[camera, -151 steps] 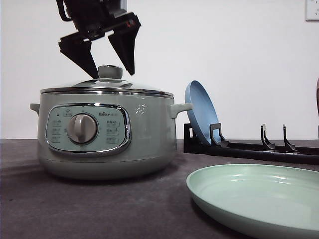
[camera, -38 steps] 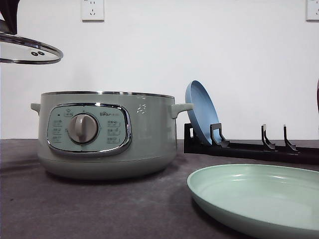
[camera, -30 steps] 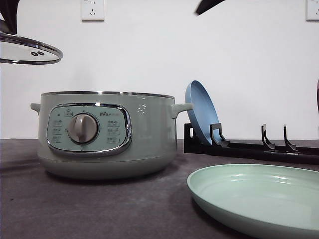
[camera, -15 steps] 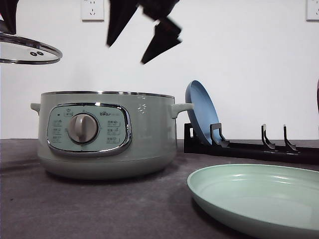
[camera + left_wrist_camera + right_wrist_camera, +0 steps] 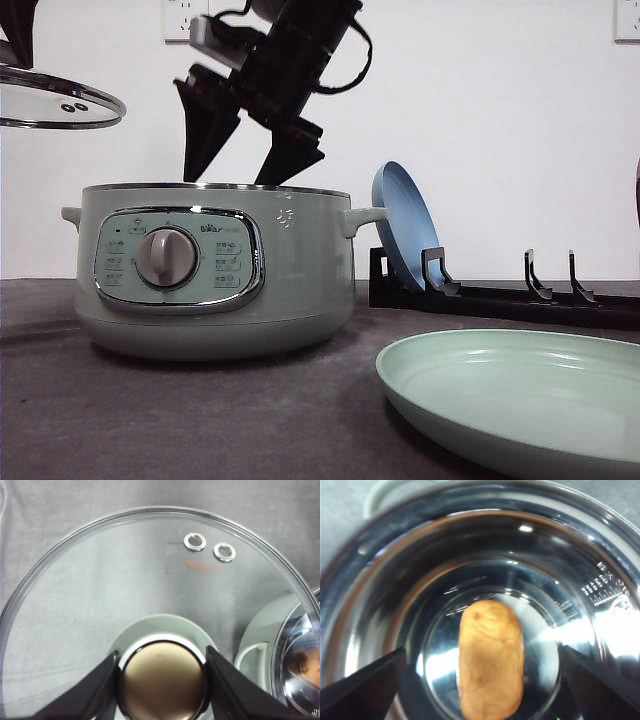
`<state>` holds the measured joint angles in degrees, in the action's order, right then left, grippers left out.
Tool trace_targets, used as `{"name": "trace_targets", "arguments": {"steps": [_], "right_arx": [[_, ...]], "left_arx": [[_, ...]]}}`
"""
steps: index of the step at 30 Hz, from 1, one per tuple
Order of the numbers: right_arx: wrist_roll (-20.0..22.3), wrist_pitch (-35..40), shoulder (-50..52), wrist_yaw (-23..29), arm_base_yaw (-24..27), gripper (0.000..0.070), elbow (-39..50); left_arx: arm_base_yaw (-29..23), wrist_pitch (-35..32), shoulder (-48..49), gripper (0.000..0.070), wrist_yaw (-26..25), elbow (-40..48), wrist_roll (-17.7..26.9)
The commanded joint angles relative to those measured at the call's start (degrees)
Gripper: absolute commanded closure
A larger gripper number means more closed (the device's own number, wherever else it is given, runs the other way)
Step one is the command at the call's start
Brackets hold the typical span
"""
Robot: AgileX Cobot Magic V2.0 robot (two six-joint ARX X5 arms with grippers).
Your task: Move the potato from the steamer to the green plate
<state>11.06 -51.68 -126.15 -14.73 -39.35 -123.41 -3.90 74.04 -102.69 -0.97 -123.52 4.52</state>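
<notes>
Right wrist view shows the smooth orange-brown oval potato (image 5: 491, 659) lying lengthwise on the shiny steel floor of the pale sage-green round steamer (image 5: 215, 268), with the right gripper (image 5: 243, 160) spread wide just above the rim. The potato looks firm and moderately light, its matte skin likely grippy — a pinch across the narrow middle seems safest. The left gripper (image 5: 161, 682) pinches the knob of the round glass lid (image 5: 100, 595), held aside. The wide mint-green plate (image 5: 520, 400) waits empty.

The front camera sat low at table height, facing the pot (image 5: 215, 270) and wall. The left wrist camera looked straight down through the lid (image 5: 150, 595). The right wrist camera looked closely into the pot, shared by all views.
</notes>
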Motion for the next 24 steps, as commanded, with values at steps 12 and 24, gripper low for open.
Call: {"name": "trace_targets", "arguments": {"steps": [12,24], "right_arx": [[1.68,3.33,-5.36,-0.24,-0.66,0.007,-1.85],[1.63,3.46,-7.66,-0.36,-0.7,0.0071,-1.85]], "left_arx": [[-0.15,-1.73,0.87,0.0699,-0.09,-2.62,-0.69],[-0.15,-1.7,0.87,0.0699,-0.09,-2.62,-0.71]]}}
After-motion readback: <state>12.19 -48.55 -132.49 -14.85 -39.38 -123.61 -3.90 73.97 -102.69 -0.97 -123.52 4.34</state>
